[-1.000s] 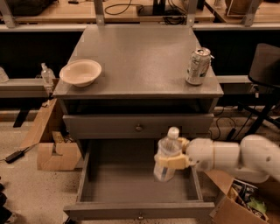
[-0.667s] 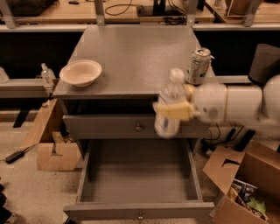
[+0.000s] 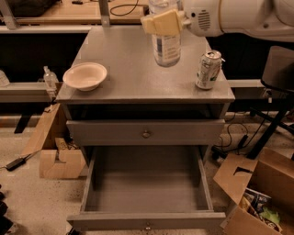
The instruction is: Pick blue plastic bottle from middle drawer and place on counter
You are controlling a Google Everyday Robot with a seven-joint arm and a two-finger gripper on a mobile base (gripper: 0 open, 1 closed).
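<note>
Matt counter (image 3: 133,69) below gripper (image 3: 164,20); smooth cream fingers (image 3: 160,24) on glossy clear blue plastic bottle (image 3: 166,48).

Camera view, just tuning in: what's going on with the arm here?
The robot's gripper, at the top of the view, has its jaws shut on the small clear plastic bottle with a pale label, held over the flat grey counter and not yet released. The wide grey middle drawer below stands open and empty. A silver drink can and a cream bowl sit on the counter.

A robotics lab: a robot claw (image 3: 164,23) above the counter (image 3: 124,73), loose cables (image 3: 238,138), cardboard boxes (image 3: 259,183) and wooden benches (image 3: 59,11) around.
</note>
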